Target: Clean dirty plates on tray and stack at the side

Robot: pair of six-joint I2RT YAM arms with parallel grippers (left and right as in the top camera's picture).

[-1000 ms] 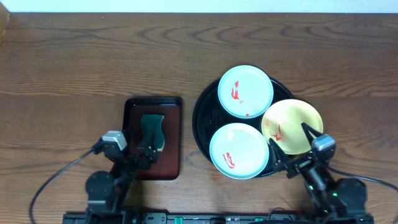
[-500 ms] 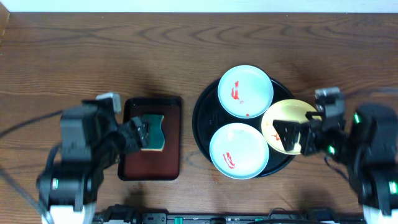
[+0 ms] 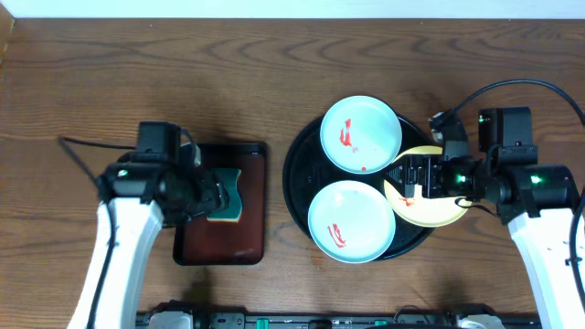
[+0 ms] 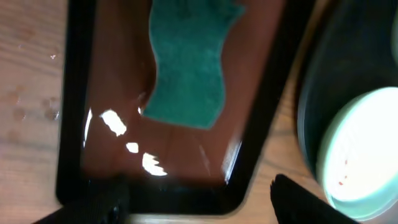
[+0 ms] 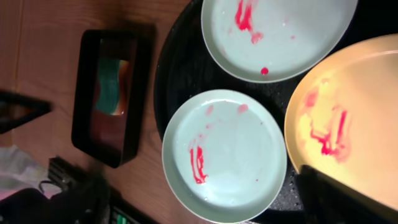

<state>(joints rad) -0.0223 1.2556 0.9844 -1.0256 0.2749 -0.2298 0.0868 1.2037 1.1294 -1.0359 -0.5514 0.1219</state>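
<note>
Red-brown small tray (image 3: 224, 239) sits left of centre on the table (image 3: 137, 82). One green sponge (image 3: 228, 194) lies near its middle. The left gripper (image 3: 208, 195) hangs over the sponge with jaws spread wide and nothing pinched. In the wrist view the sponge is ahead of the fingers, untouched.

The black tray (image 3: 300, 174) is right of centre, near the small tray and apart from it. All the plates are on it:
- blue plate (image 3: 361, 134) at the far edge
- second blue plate (image 3: 351, 221) at the near edge
- yellow plate (image 3: 431, 212) at the right edge, close against both blue ones

The right gripper (image 3: 416, 175) is over the yellow plate's left part. Its jaws are spread and no grip is visible.

Step, as a judgement: the opening pickup. Every plate shows red smears and none is stacked at the side.

Next move likely calls for:
- the left gripper to drop and close across the sponge's narrow waist
- the right gripper to catch the yellow plate's rim and lift it clear of the blue ones without dragging them. The rim is shallow and may slip.

Count:
- 3 plates (2 blue, 1 yellow), all dirty
- 1 black tray
- 1 small tray
- 1 sponge
- 2 grippers
</note>
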